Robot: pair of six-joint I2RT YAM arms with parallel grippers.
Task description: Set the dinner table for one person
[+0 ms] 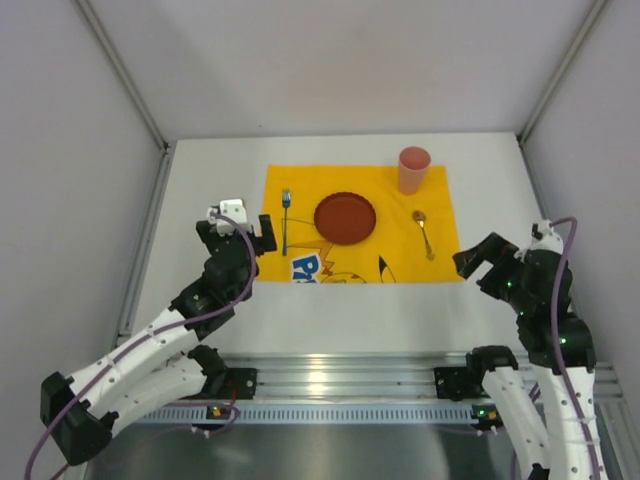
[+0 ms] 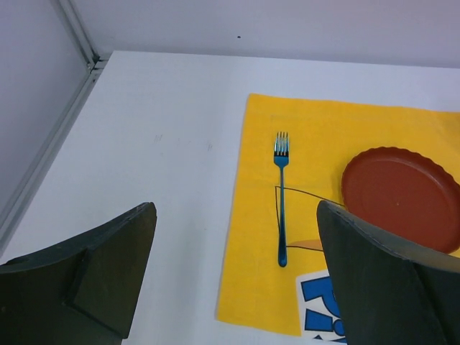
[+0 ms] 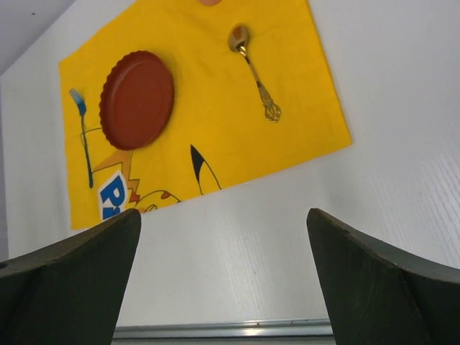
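The white dinner table (image 1: 200, 190) carries a yellow cartoon mat (image 1: 360, 190). On the mat lie a blue fork (image 1: 285, 220) at the left, a red-brown plate (image 1: 345, 218) in the middle, a gold spoon (image 1: 423, 232) at the right and a pink cup (image 1: 414, 169) at the far right corner. My left gripper (image 1: 242, 224) is open and empty, near the mat's left edge, beside the fork (image 2: 281, 194). My right gripper (image 1: 478, 262) is open and empty over bare table near the mat's front right corner. The plate (image 3: 136, 98) and spoon (image 3: 254, 72) show in the right wrist view.
A ribbed aluminium rail (image 1: 340, 375) runs along the table's near edge, between the arm bases. Grey walls with metal corner posts (image 1: 150, 215) close in the left, back and right sides.
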